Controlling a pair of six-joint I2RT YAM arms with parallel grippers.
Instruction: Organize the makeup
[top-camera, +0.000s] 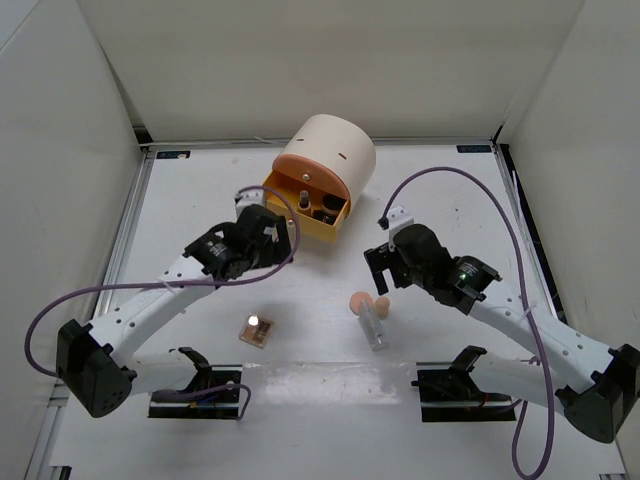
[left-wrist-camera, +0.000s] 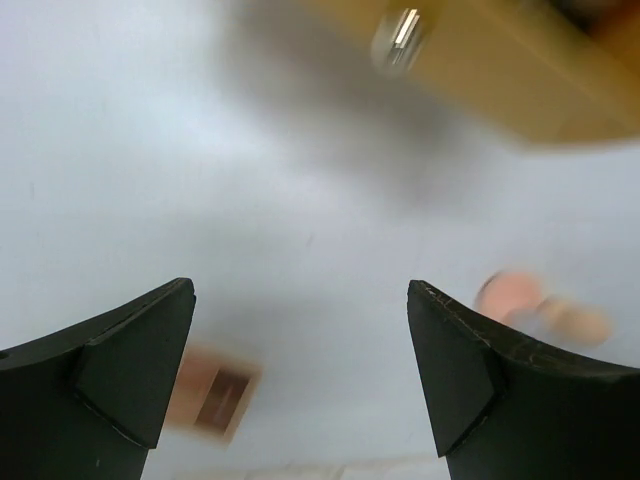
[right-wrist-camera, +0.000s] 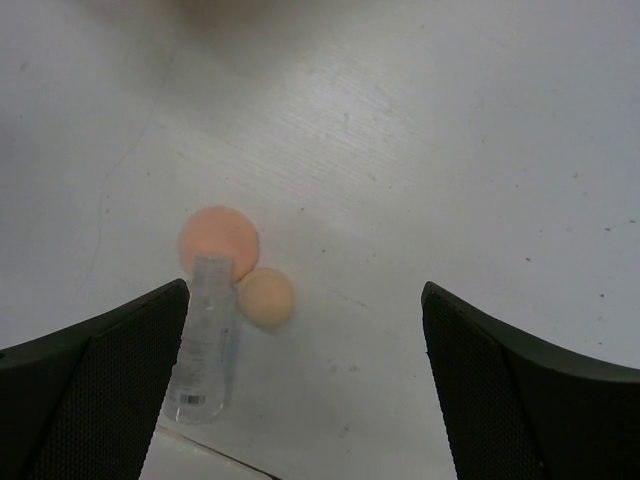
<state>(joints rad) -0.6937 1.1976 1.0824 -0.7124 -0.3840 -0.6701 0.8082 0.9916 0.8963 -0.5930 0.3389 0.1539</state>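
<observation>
The mirrored rose-gold palette (top-camera: 257, 329) lies on the table near the front; it shows blurred in the left wrist view (left-wrist-camera: 215, 395). Two peach sponges (top-camera: 360, 302) touch a clear tube (top-camera: 375, 327); they show in the right wrist view as a flat sponge (right-wrist-camera: 218, 240), a round sponge (right-wrist-camera: 265, 297) and the tube (right-wrist-camera: 205, 340). My left gripper (top-camera: 273, 228) (left-wrist-camera: 300, 300) is open and empty, hovering by the open orange-yellow drawer (top-camera: 300, 212). My right gripper (top-camera: 382, 265) (right-wrist-camera: 305, 300) is open and empty above the sponges. Dark small items (top-camera: 322, 212) lie in the drawer.
The big cream cylinder box (top-camera: 338, 148) stands at the back centre with its drawer pulled out toward the front left. White walls enclose the table on the left, back and right. Both arms' cables loop over the table.
</observation>
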